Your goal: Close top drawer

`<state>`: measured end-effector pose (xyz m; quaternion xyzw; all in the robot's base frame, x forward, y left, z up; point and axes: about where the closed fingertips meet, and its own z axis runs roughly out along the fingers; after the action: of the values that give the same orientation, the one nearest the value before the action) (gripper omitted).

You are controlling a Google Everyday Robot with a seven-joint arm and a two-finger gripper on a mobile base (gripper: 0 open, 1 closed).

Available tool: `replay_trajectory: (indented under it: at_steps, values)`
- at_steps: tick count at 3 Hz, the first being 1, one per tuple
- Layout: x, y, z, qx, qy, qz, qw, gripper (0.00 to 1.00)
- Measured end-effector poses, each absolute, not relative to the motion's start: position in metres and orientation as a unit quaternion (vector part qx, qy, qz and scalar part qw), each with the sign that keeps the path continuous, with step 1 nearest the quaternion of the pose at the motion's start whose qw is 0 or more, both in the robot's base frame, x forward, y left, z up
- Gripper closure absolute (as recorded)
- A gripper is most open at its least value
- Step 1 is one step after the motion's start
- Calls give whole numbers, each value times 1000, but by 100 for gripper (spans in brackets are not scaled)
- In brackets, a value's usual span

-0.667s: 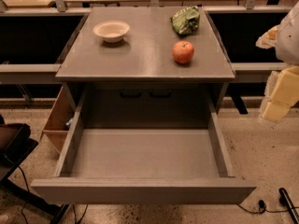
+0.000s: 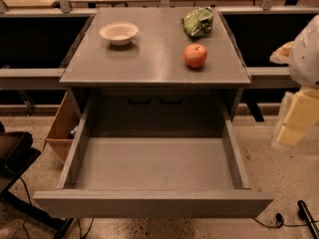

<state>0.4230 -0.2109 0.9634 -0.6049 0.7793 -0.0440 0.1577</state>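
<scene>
Camera view: arm [image 2: 306,54] downward at right edge, pincer [image 2: 298,119] beside the open top drawer [image 2: 149,203], spread indiscernible.

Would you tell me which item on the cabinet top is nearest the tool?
The red apple, at the front right; the green bag sits farther back and the white bowl far left. The tool hangs right of the cabinet.

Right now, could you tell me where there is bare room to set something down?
Free: the countertop along its front, the gap between bowl and apple, inside the top drawer. Crowded: back right, around apple and bag. The gripper hangs at right.
</scene>
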Motion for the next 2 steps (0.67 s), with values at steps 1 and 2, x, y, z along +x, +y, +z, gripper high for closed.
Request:
replay_trajectory:
  at_steps: [1,2]
  values:
    - [393,-203,937,-598,782,-55,167,16]
    - [354,-198,878,-577,796,-57,175,47]
